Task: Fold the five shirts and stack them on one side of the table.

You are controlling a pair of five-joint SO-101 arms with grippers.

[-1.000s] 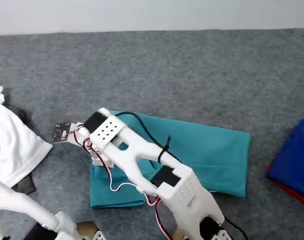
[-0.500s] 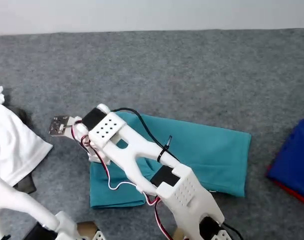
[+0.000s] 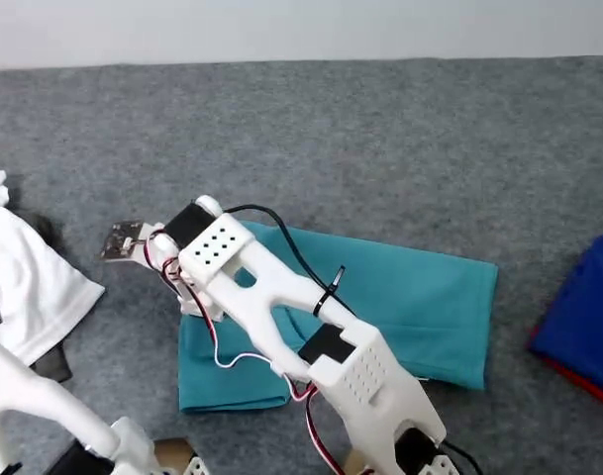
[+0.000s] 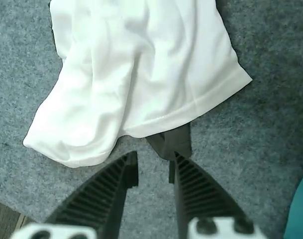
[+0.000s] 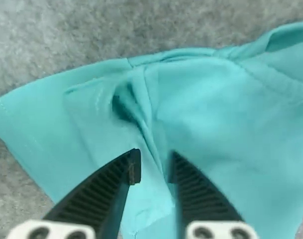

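Observation:
A teal shirt (image 3: 420,297) lies folded in a long band in the middle of the grey table. My right arm (image 3: 271,297) crosses its left end. My right gripper (image 5: 152,169) is over that end, and a raised ridge of the teal shirt (image 5: 216,109) runs between its fingers, which are slightly open. A white shirt (image 3: 19,282) lies crumpled at the left edge on a dark shirt (image 3: 49,364). My left gripper (image 4: 152,169) hovers open just off the white shirt (image 4: 136,69), its tips by a corner of the dark shirt (image 4: 170,142).
A blue shirt (image 3: 583,317) with a red one under it lies at the table's right edge. The left arm's white link (image 3: 29,396) crosses the near left corner. Bare grey carpet (image 3: 380,148) covers the far half of the table.
The right arm's wrist swung a little to the left, then drew slightly toward the far side. The teal shirt's body has stayed where it was.

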